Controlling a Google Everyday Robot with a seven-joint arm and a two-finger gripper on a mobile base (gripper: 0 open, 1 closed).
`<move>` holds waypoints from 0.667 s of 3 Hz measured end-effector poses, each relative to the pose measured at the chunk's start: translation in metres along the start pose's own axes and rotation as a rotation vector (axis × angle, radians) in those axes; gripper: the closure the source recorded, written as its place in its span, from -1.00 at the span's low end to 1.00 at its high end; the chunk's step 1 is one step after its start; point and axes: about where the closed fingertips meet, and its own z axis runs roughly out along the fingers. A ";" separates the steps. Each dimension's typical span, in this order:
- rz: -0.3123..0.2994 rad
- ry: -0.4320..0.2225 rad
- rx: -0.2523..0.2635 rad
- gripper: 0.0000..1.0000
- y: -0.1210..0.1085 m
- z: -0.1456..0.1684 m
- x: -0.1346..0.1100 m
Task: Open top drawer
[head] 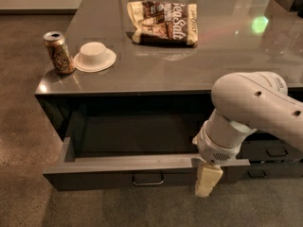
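One top drawer is shown pulled out under a countertop on which one can, one bowl and one snack bag are set; one gripper is hung at its front's right end, its grip not discernible.
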 end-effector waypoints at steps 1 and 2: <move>-0.024 0.015 -0.008 -1.00 0.008 -0.008 -0.002; -0.025 0.015 -0.008 -1.00 0.008 -0.008 -0.002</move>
